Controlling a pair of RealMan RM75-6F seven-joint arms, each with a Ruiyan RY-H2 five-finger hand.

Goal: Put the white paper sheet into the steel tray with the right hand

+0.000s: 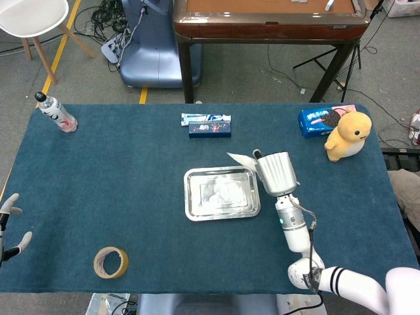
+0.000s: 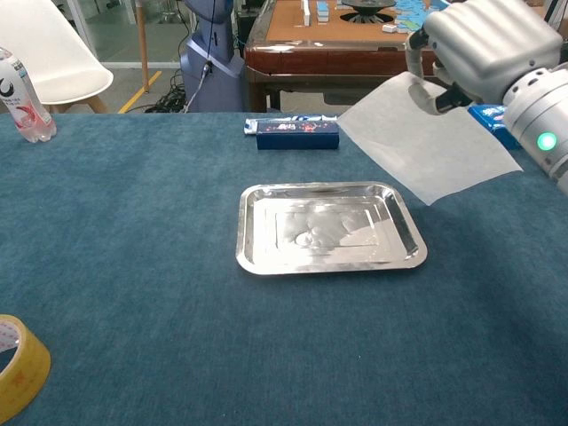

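Right now the right hand pinches the white paper sheet in the air — just right of the steel tray, its free edge overhanging the tray's right rim. The tray lies left and below, so I'd guess a short leftward carry remains.

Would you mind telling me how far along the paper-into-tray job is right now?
Done: the right hand has the white paper sheet lifted off the table. In hand: it holds the sheet in the air by the steel tray, near its right end. Left: lowering the sheet into the tray, which holds nothing yet, and letting go.
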